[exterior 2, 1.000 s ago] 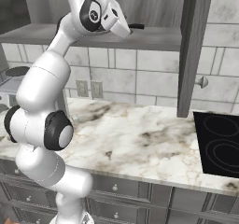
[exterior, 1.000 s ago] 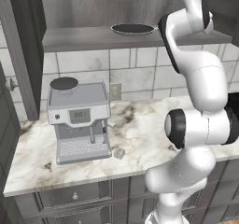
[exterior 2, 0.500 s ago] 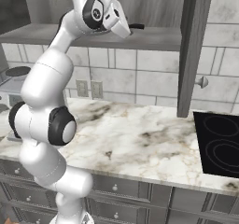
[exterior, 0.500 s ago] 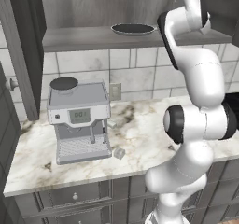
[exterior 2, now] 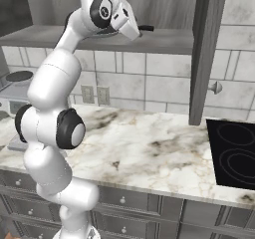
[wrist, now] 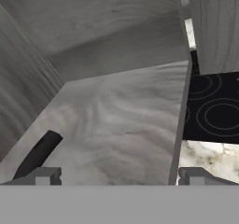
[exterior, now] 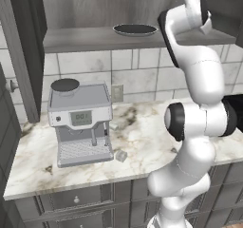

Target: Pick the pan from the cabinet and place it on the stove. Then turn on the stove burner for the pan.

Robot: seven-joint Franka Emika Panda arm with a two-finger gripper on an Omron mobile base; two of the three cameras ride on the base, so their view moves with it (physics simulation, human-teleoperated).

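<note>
The pan (exterior: 135, 30) sits on the open shelf of the cabinet (exterior: 95, 39), its round black bowl toward the left side of the shelf and its long thin handle (exterior 2: 145, 28) pointing right, toward the stove (exterior 2: 234, 153) that lies well apart, down on the counter (exterior 2: 149, 153) past the open cabinet door (exterior 2: 203, 54). The arm is raised high with its hand up at shelf level; in the hand view the gripper (wrist: 116, 176) shows its 2 finger tips (wrist: 43, 176) standing wide apart over the bare shelf board, holding nothing, with the end of the black handle lying just beside the left tip. The step in hand looks like the approach to the handle. To do it well, I would judge that the hand needs to shift toward the handle so the thin bar lies between the jaws rather than outside them, square across it, and grip nearer the bowl than the tip so the pan does not droop when lifted. The shelf board sits close under the fingers, so the descent should be gentle. On the way out, the open door is the thing to clear. A grey coffee machine (exterior: 81, 122) stands below on the counter, out of the way.
</note>
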